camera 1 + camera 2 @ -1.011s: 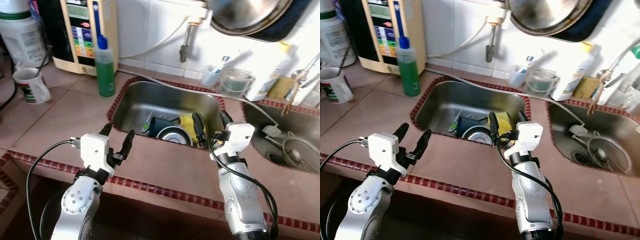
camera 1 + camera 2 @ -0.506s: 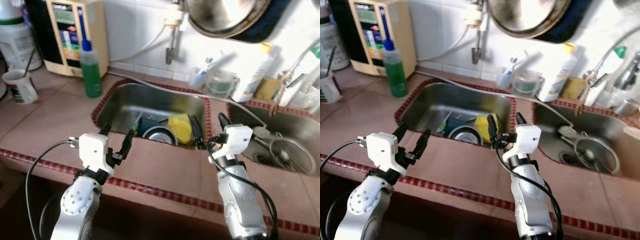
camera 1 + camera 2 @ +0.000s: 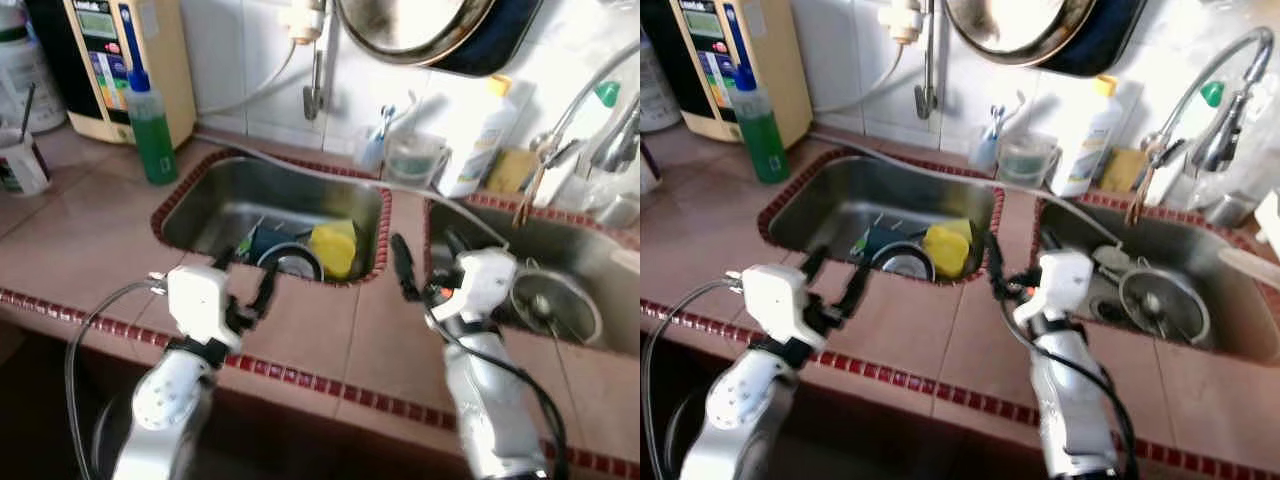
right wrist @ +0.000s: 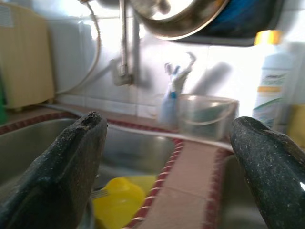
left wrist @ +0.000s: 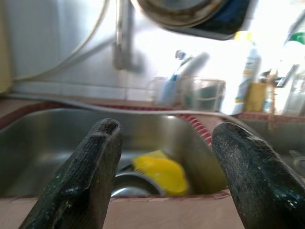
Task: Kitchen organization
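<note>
Left eye view: both grippers spread, empty; green bottle point(image 3: 152, 135) label unreadable.

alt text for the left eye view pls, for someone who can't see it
Two silver robot arms reach over a tiled kitchen counter, the left hand and right hand both open and empty at the near edge of a double steel sink. The left basin holds a yellow sponge and dishes; a green soap bottle stands to the left of it.
</note>
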Robot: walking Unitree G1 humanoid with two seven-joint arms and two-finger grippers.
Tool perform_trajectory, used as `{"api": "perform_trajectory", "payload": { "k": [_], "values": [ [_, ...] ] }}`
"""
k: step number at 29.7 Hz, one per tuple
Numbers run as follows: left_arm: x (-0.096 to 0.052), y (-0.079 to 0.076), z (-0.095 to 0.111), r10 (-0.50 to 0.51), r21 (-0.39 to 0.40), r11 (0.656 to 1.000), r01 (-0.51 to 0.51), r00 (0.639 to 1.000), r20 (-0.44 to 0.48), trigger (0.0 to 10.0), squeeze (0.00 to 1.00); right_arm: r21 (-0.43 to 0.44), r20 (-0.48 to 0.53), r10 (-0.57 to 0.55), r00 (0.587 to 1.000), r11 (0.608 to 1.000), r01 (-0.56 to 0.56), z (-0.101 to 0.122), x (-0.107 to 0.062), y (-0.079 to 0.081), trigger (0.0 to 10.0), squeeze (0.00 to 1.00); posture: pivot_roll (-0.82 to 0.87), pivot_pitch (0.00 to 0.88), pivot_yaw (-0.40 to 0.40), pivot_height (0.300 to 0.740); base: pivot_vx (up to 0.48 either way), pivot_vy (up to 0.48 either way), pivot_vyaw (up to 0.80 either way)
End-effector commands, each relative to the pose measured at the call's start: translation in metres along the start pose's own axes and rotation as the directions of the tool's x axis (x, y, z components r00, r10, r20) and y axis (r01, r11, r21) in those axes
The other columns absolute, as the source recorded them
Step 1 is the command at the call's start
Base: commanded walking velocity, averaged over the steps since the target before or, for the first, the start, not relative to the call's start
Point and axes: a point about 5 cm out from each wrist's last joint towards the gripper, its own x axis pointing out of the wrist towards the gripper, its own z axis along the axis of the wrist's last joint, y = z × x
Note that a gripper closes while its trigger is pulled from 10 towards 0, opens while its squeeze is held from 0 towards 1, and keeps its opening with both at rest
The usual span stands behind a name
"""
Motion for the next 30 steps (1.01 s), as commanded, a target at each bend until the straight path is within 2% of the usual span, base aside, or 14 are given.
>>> {"api": "perform_trajectory", "payload": {
  "k": [1,13,20,30],
  "values": [
    [-0.002,0.006,0.002,0.018,0.018,1.000,-0.018,1.000,-0.002,10.0,0.00,0.008,0.014,0.015,1.000,1.000,-0.015,0.004,0.003,0.005,10.0,0.00,-0.06,0.027,-0.087,0.740,0.000,-0.315,0.00],
    [-0.001,0.005,0.002,0.015,0.012,1.000,-0.015,1.000,-0.003,10.0,0.00,0.005,0.009,0.015,1.000,1.000,-0.015,0.004,0.003,0.005,10.0,0.00,-0.06,0.031,-0.087,0.740,0.000,-0.302,0.00],
    [-0.003,0.003,0.001,0.014,-0.018,1.000,-0.014,1.000,-0.001,10.0,0.00,0.002,-0.006,0.020,1.000,1.000,-0.020,0.000,-0.003,0.005,10.0,0.00,-0.06,0.032,-0.086,0.740,0.000,0.000,0.00],
    [-0.008,0.001,-0.001,0.001,-0.023,1.000,-0.001,1.000,-0.022,10.0,0.00,-0.007,-0.034,0.033,0.999,0.999,-0.033,-0.005,-0.012,0.005,10.0,0.00,-0.06,0.033,-0.085,0.740,0.000,0.000,0.00]
  ]
}}
